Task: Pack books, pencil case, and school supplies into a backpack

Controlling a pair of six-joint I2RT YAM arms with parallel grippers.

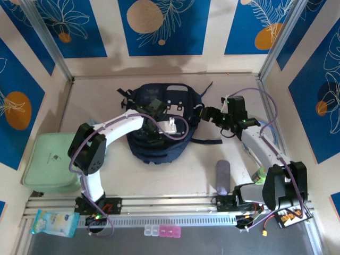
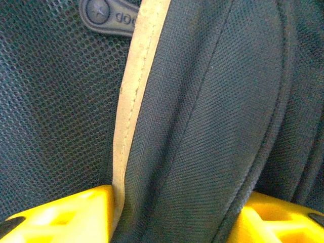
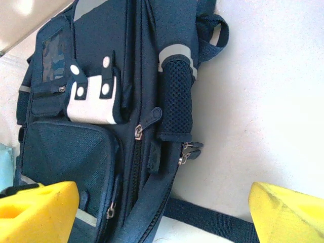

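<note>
Left hand: yellow fingers straddle a padded fold of the large navy-blue fabric backpack. The fabric fills the gap and meets both fingers, so the hand is pinching that fold, jaws partly apart. A tan stitched strip runs down the fold's left side to the left finger. A dark mesh panel lies just beside the strip, and a dark rubber tab with a star mark sits at the top.

Right hand: fingers spread wide, nothing between them. It hangs just beside the backpack's right side. Its wrist view shows:
- a white patch with snap studs
- a mesh-covered padded strap
- a pale grey stripe above that strap
- metal zipper pulls
- a dark webbing strap lying on the white tabletop

The backpack lies flat mid-tabletop, toward the far edge, with the left arm reaching over it.

The small oblong grey soft pouch lies near the front edge, right of centre, just beside the right arm's base and well apart from the backpack.

A pale-green flat box sits at the left edge toward the near corner. A light-blue plastic packet lies on the rail at the near-left corner.

Something green shows at the right edge, half hidden by the right arm. Can't tell what it is.
</note>
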